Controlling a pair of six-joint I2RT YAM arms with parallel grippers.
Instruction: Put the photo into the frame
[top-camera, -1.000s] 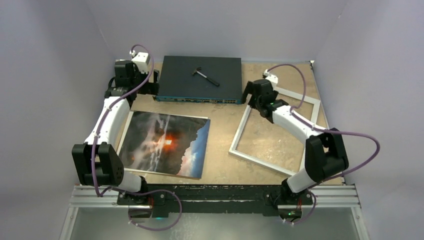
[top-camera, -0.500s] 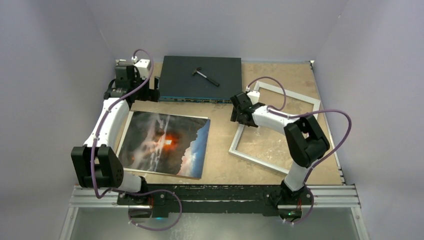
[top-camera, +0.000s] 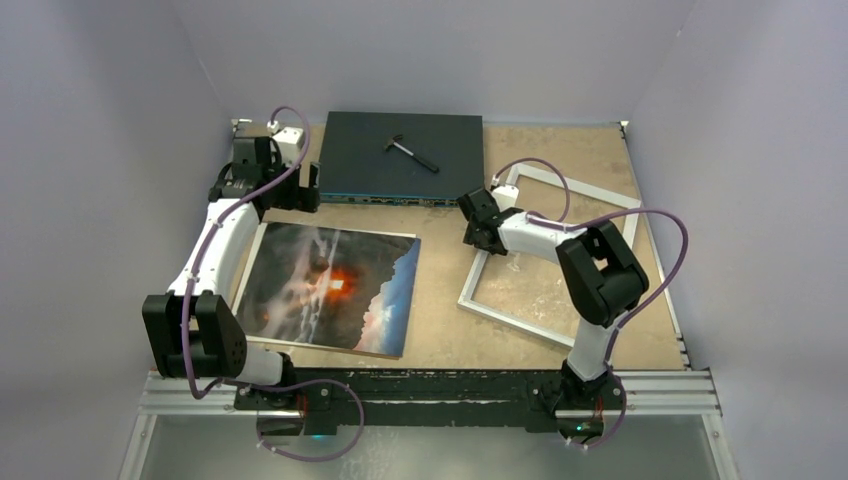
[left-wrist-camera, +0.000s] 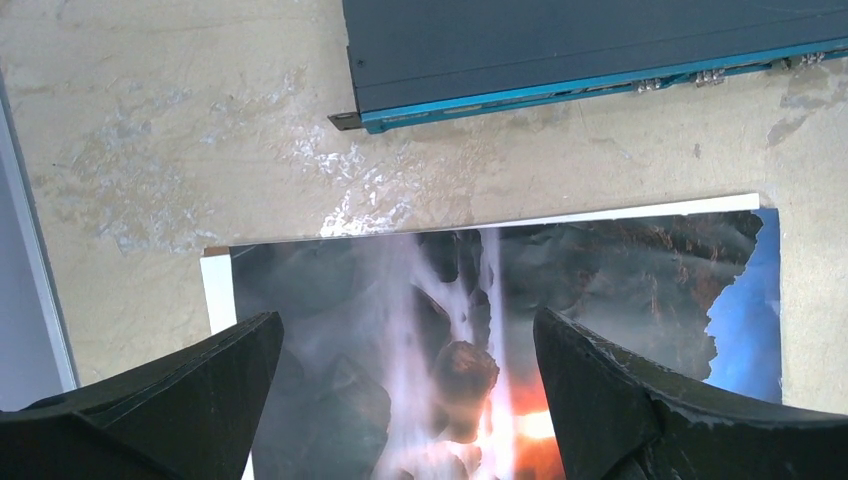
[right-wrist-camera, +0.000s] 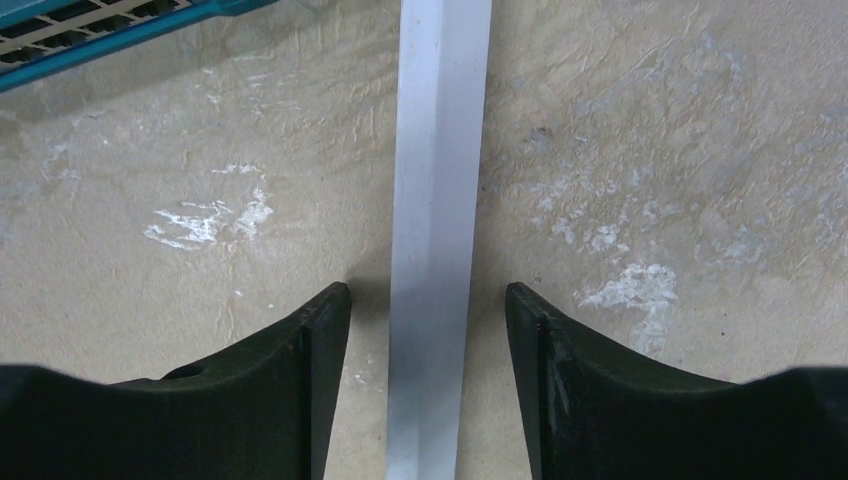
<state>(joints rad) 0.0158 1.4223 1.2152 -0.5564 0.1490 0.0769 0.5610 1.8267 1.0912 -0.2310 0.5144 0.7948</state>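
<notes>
The photo (top-camera: 330, 288), a dark cloudy print with an orange glow and a blue right edge, lies flat on the table at the near left. It also shows in the left wrist view (left-wrist-camera: 600, 270). My left gripper (left-wrist-camera: 405, 335) is open and empty, hovering over the photo's far edge. The frame (top-camera: 549, 253), with a thin white border, lies flat at the right. My right gripper (right-wrist-camera: 428, 305) is open, low over the frame's left bar (right-wrist-camera: 440, 200), one finger on each side without touching it. In the top view it sits partway along the frame's left bar.
A dark flat switch box (top-camera: 398, 158) with a teal front edge lies at the back centre, a small hammer (top-camera: 410, 149) on top of it. Its edge shows in both wrist views (left-wrist-camera: 600, 40) (right-wrist-camera: 100, 30). Grey walls enclose the table on three sides.
My right arm has folded in and swung left, bringing its gripper down over the frame's left bar. The left gripper shifted slightly toward the near side, by the switch box. Photo and frame have not moved.
</notes>
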